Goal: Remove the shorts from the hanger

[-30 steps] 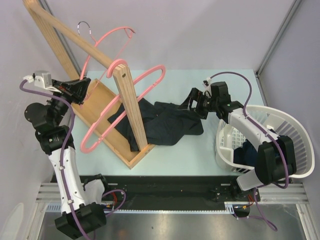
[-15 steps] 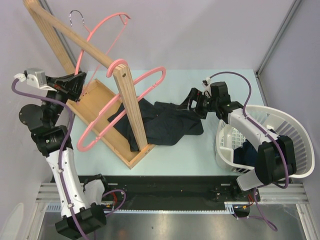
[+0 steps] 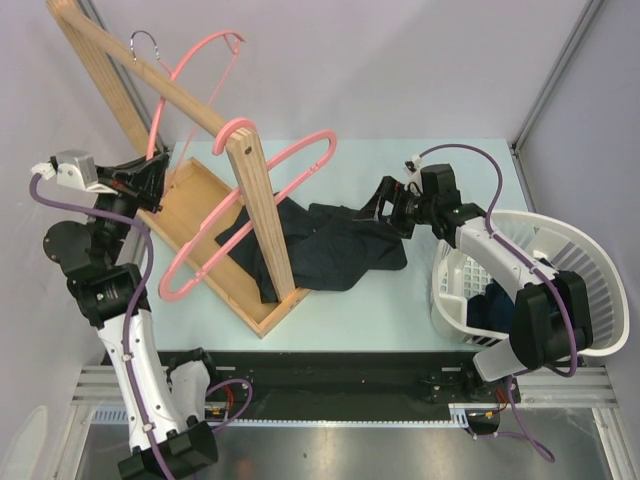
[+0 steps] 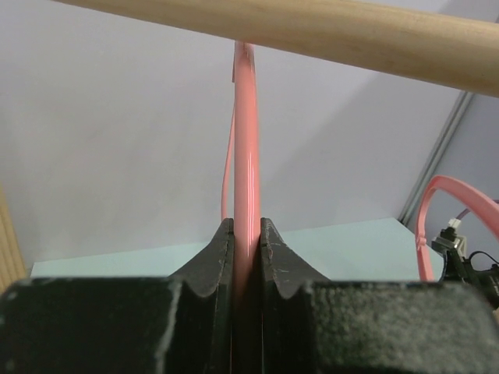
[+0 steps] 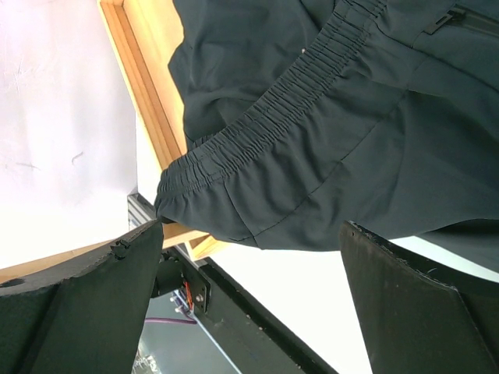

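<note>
A pair of dark shorts lies crumpled on the table, one edge draped over the wooden rack's base. In the right wrist view the shorts show their elastic waistband. My right gripper hovers open at their right edge, and in its own view there is nothing between the fingers. My left gripper is shut on the thin bar of a pink hanger, seen from the wrist as a bar pinched in the gripper. Navy shorts lie in the basket.
A white laundry basket stands at the right. The rack's slanted wooden rod and upright post cross the left half. A second pink hanger loops over the post top. Grey walls close in on both sides.
My left gripper has swung left with the pink hanger, whose metal hook has shifted left and up along the rod. The right arm and the shorts have not moved.
</note>
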`<state>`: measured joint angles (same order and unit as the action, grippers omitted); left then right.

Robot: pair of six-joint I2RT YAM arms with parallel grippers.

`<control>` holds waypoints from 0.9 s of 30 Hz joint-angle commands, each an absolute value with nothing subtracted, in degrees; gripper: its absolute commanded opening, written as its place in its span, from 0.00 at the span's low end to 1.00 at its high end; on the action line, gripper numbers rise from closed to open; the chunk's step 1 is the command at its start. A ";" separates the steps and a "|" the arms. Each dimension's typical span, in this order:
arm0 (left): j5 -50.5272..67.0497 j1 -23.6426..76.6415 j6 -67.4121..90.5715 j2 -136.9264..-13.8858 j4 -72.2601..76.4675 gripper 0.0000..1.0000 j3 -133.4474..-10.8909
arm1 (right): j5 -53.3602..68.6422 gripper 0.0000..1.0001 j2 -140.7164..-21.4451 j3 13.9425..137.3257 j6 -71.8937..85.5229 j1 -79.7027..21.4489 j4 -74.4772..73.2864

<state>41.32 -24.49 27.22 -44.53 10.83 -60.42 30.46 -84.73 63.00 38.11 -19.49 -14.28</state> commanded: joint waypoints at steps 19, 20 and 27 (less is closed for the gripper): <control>19.61 -21.01 25.49 -42.45 -7.99 0.87 -60.47 | 30.15 1.00 -84.37 62.31 37.71 -21.71 -10.02; 18.29 -21.01 25.31 -42.45 -10.26 0.95 -61.43 | 30.15 1.00 -84.37 62.31 37.71 -21.80 -10.11; 3.09 -19.34 22.07 -43.50 -20.91 1.00 -71.36 | 29.44 1.00 -84.64 62.31 37.18 -21.97 -11.07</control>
<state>12.73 -20.69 24.91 -43.90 -15.53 -63.88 30.26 -84.75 62.46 38.06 -21.58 -11.70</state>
